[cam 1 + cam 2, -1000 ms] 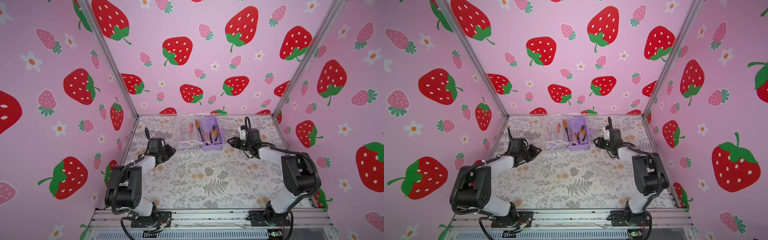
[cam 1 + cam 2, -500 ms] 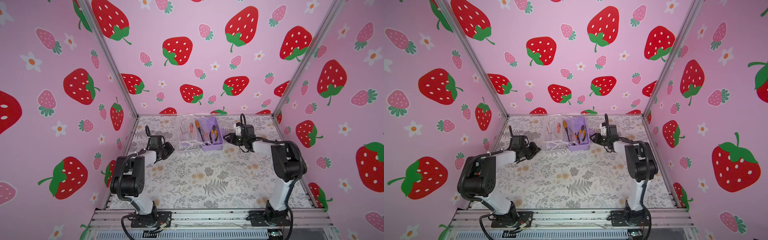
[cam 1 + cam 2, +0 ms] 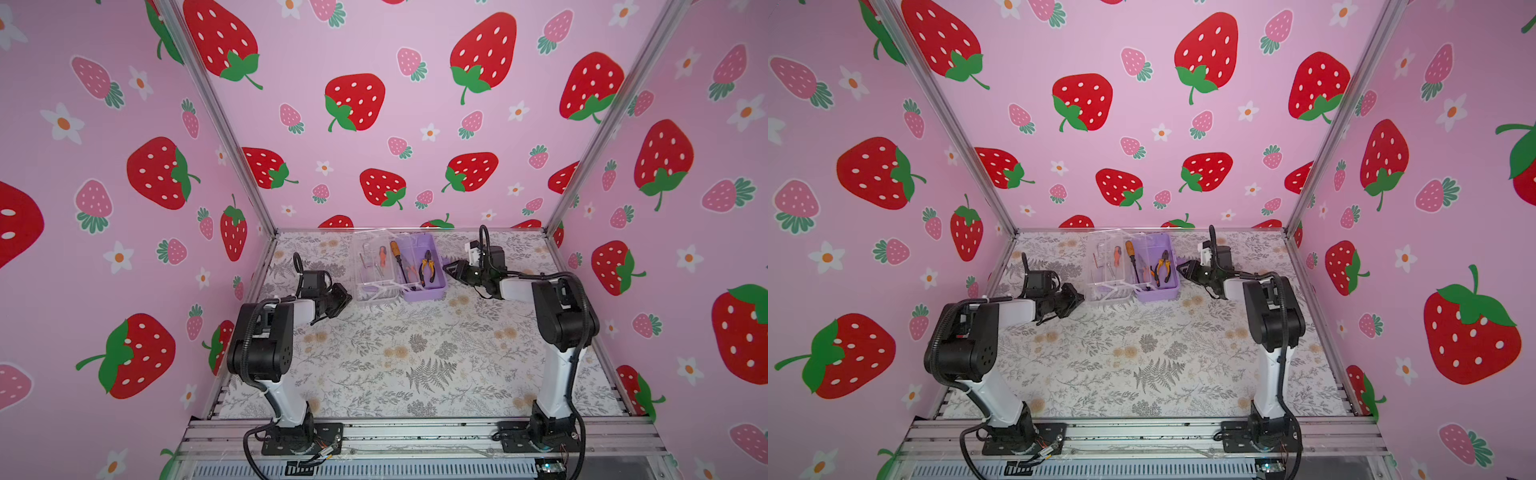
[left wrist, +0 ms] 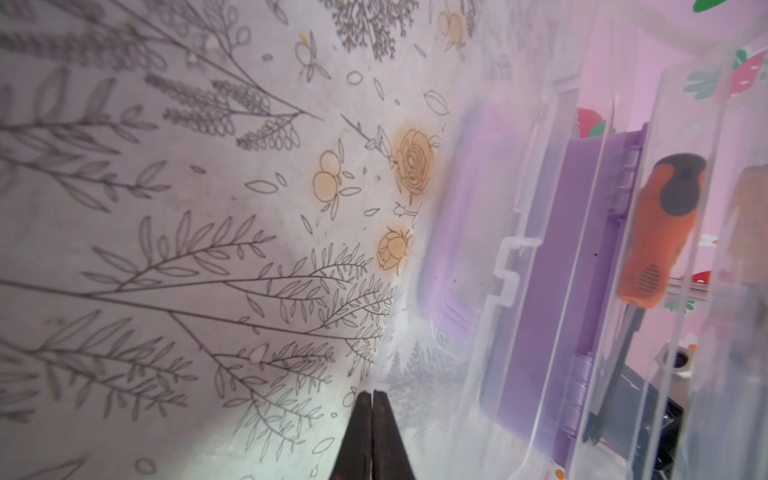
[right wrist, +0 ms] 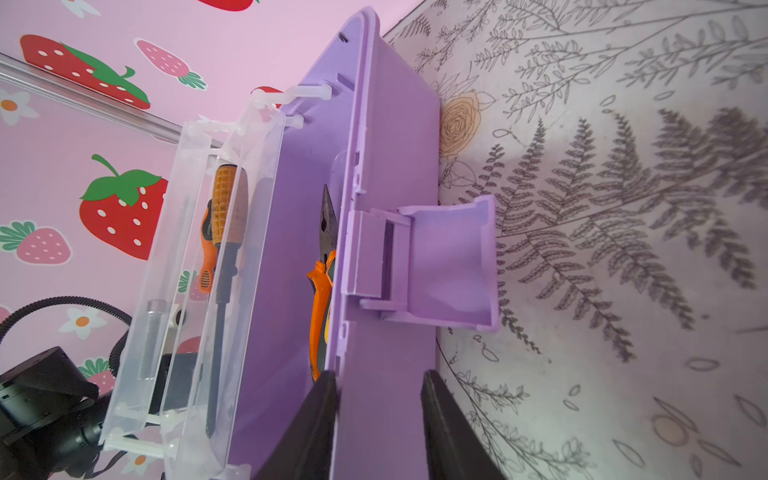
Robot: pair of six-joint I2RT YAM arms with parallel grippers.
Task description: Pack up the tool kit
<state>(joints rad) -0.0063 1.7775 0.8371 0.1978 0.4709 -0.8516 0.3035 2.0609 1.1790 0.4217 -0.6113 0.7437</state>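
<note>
Pink strawberry-print walls [image 3: 415, 104] enclose a floral-print surface [image 3: 395, 353]. The lilac box [image 3: 424, 294] stands open at the far middle of the surface. A clear tray [image 3: 374, 296] sits raised beside it, on the left in both top views.

The orange-handled pliers [image 3: 427, 266] lie inside the box. A small screwdriver [image 3: 382, 255] lies in the tray. A large screwdriver [image 3: 395, 251] lies along the line where tray and box meet; which one holds it cannot be told.

The left gripper [image 3: 348, 297] is low, near the tray's near corner. Its jaws are pressed together with nothing between them, as the left wrist view confirms [image 4: 372, 415].

The right gripper [image 3: 446, 266] is just beside the box's right wall. Its jaws stand partly apart [image 5: 376, 378] and frame that wall near the lowered latch flap [image 5: 449, 266]. Contact cannot be told.
</note>
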